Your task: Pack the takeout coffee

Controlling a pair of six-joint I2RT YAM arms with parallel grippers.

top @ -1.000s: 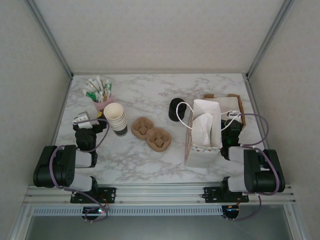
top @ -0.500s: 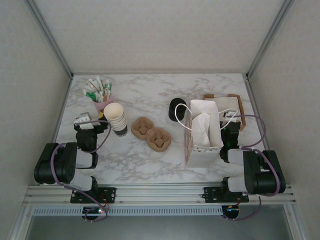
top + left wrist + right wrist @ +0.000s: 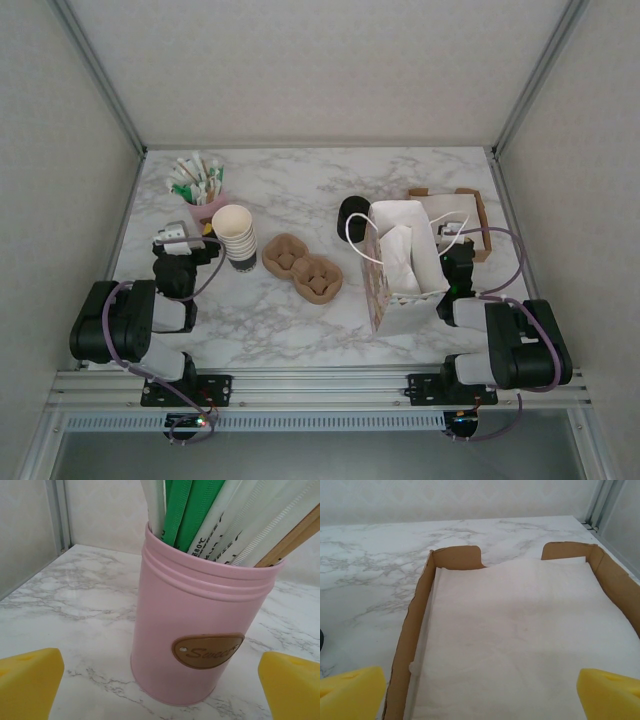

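While left gripper (image 3: 180, 238) and right gripper (image 3: 458, 250) both gape empty, takeout coffee (image 3: 352, 218) sits unpacked
Coffee upright just off paper bag's (image 3: 385, 300) far-left corner; right gripper just right of bag, nearer arm, but bag stands between; left gripper well left of bag

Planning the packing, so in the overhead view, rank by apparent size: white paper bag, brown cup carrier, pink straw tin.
Largest to smallest, none look close:
1. white paper bag
2. brown cup carrier
3. pink straw tin
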